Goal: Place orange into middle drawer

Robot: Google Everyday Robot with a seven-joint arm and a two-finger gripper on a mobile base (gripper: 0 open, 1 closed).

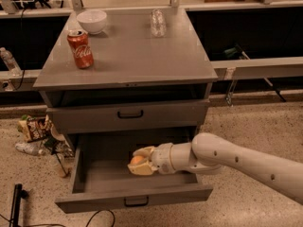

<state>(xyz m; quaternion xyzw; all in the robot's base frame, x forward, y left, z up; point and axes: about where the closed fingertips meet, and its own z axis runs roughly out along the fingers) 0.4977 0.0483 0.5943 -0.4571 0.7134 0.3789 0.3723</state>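
The middle drawer (94, 174) is pulled out, a wide shallow grey tray with a small black bar handle on its front. My gripper (138, 162) reaches in from the right, low inside the drawer, shut on the orange (137, 160), a small round orange fruit between cream-coloured fingers (142, 169). The orange sits just above the drawer floor near its middle. My white arm (236, 160) crosses over the drawer's right side. The closed grey drawer front (128, 115) lies just above.
On the cabinet top (128, 56) stand a red cola can (80, 49), a white bowl (92, 21) and a clear glass (157, 22). Snack bags and litter (35, 134) lie on the floor at the left. A black stand (15, 205) is at bottom left.
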